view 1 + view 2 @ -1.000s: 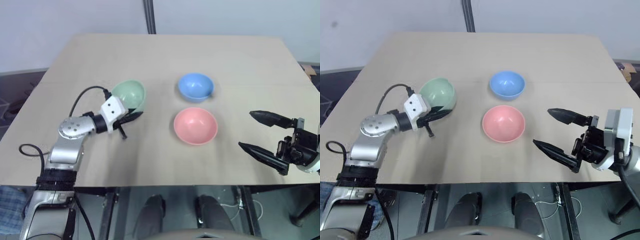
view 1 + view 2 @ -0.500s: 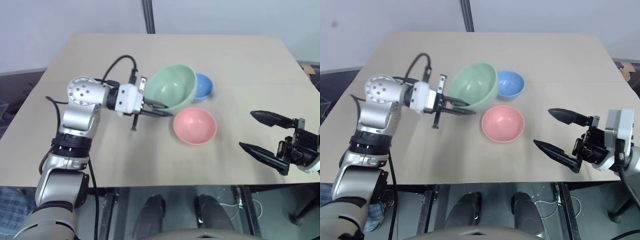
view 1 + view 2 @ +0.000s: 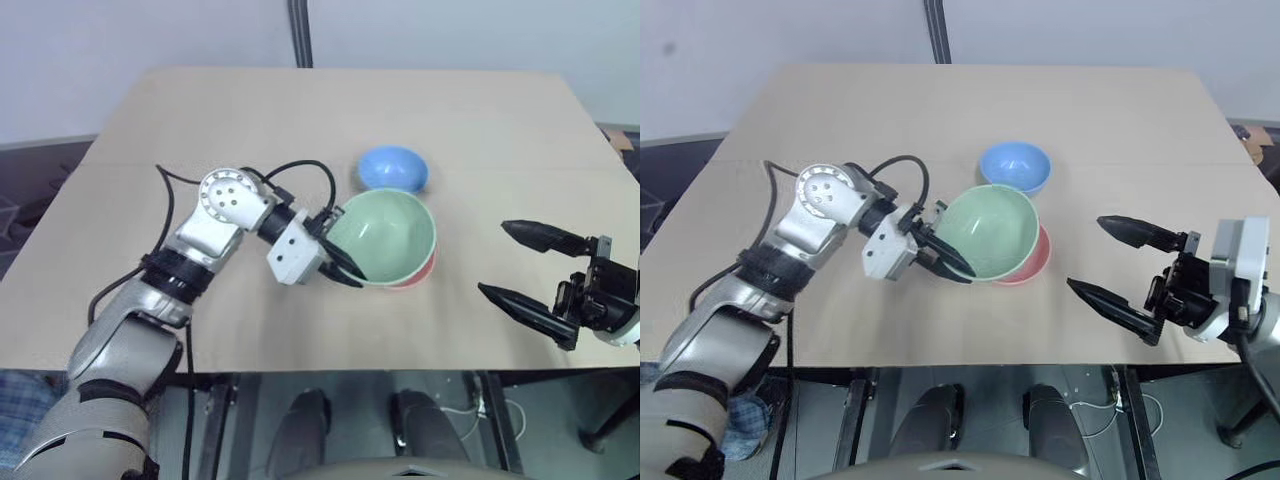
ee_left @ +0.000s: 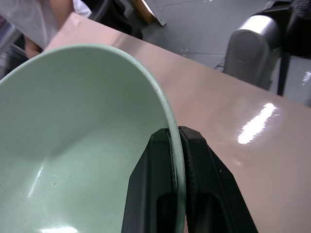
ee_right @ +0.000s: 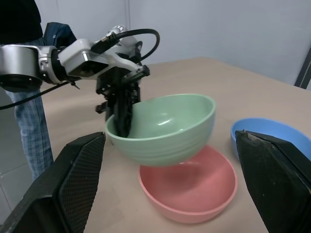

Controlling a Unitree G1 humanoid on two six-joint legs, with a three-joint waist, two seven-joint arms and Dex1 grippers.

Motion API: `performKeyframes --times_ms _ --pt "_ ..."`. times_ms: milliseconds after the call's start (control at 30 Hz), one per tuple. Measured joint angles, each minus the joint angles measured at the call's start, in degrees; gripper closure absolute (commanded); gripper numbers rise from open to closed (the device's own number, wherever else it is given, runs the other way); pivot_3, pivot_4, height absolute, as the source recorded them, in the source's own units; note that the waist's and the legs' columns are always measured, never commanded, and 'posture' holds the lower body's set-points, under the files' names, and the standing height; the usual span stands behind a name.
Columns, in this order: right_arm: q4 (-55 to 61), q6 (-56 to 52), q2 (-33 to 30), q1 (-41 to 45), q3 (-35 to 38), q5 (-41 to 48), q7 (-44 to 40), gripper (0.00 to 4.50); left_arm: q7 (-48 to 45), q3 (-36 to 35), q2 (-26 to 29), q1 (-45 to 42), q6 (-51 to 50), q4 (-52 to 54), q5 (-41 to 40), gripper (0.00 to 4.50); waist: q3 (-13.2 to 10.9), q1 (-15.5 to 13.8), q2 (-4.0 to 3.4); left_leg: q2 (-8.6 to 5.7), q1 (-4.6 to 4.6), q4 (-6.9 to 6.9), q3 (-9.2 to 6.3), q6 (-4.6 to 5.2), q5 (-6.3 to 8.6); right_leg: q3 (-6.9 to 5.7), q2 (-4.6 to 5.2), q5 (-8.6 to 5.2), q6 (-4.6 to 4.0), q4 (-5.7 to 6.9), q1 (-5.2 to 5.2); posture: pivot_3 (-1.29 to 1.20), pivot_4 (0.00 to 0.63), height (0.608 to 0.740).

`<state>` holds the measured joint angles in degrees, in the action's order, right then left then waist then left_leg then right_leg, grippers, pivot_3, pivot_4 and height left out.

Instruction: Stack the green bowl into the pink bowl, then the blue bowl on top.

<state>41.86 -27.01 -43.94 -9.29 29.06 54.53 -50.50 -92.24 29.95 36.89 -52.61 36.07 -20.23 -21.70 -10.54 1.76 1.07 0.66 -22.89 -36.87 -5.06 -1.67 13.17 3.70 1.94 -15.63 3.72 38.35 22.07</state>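
My left gripper (image 3: 345, 271) is shut on the near-left rim of the green bowl (image 3: 385, 235), one finger inside and one outside. It holds the bowl slightly tilted, just above the pink bowl (image 5: 190, 195), without touching it. From the head views, the green bowl hides all of the pink bowl (image 3: 426, 271) but a sliver. The blue bowl (image 3: 393, 168) sits on the table just behind them. My right gripper (image 3: 493, 260) hovers open and empty to the right of the bowls, pointing at them. The left wrist view shows the black fingers (image 4: 155, 165) pinching the green rim (image 4: 73, 121).
The bowls are near the middle of the light wooden table (image 3: 200, 110). A black cable loops off my left wrist above the table. A person in jeans (image 5: 29, 131) stands beyond the table's left side.
My left arm lifted the green bowl off the table's left side and carried it right, rolling the wrist. The bowl now hangs over the pink bowl. The right gripper stayed still.
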Motion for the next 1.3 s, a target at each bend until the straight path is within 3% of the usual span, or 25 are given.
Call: performKeyframes --times_ms 167,300,400,700,867,1133,1300 --pt "0.1 0.1 0.0 0.0 0.0 0.0 0.4 0.00 0.0 -2.2 -5.2 -1.1 3.7 -5.5 3.7 4.49 0.0 0.4 0.01 0.02 0.01 -0.01 0.00 0.01 0.00 0.02 -0.02 0.00 0.00 0.00 0.00 0.00 0.150 0.740" --pt "0.1 0.2 0.0 0.0 0.0 0.0 0.4 0.00 0.0 -2.6 -5.4 -1.1 3.4 -5.6 3.5 3.11 0.0 0.4 0.01 0.02 0.02 -0.02 0.00 0.01 0.00 0.02 -0.02 0.00 0.00 0.02 0.00 0.00 0.150 0.740" --pt "0.1 0.2 0.0 0.0 0.0 0.0 0.4 0.00 0.0 -3.8 -6.2 -1.1 3.2 -5.4 3.4 1.83 0.0 0.3 0.01 0.02 0.01 -0.07 -0.01 0.01 0.00 0.02 -0.02 0.00 0.00 0.04 -0.02 0.00 0.150 0.740" --pt "0.0 0.2 0.0 -0.3 0.0 -0.3 0.4 0.00 0.0 -7.3 -5.8 -0.5 -5.3 -1.9 -4.0 1.83 0.0 0.4 0.01 0.03 0.04 -0.11 -0.02 0.01 0.00 0.01 -0.02 0.00 0.00 0.12 -0.02 0.00 0.150 0.740" --pt "-2.3 0.2 -1.6 4.0 -2.0 -2.9 1.2 0.00 6.3 -17.1 -2.9 2.7 -29.9 3.5 -15.2 1.83 0.0 0.7 -0.02 0.06 0.10 -0.22 -0.03 0.01 0.00 0.01 -0.05 -0.02 0.03 0.30 -0.02 0.00 0.150 0.740" --pt "-16.3 -3.8 -3.9 25.4 -18.4 -18.8 10.7 0.00 20.4 -31.7 4.2 15.1 -58.6 15.3 -27.9 1.83 -0.1 0.7 -0.07 0.07 0.12 -0.25 -0.04 0.00 0.00 0.01 -0.05 -0.02 -0.01 0.47 0.07 0.00 0.150 0.740" --pt "-28.5 -2.1 -0.3 38.2 -34.0 -33.0 10.7 0.00 26.1 -38.6 6.4 23.2 -67.0 18.7 -30.2 1.83 -0.2 0.5 -0.05 0.01 0.00 -0.23 -0.01 0.00 0.00 0.03 0.02 -0.01 -0.01 0.40 0.16 0.00 0.150 0.740"
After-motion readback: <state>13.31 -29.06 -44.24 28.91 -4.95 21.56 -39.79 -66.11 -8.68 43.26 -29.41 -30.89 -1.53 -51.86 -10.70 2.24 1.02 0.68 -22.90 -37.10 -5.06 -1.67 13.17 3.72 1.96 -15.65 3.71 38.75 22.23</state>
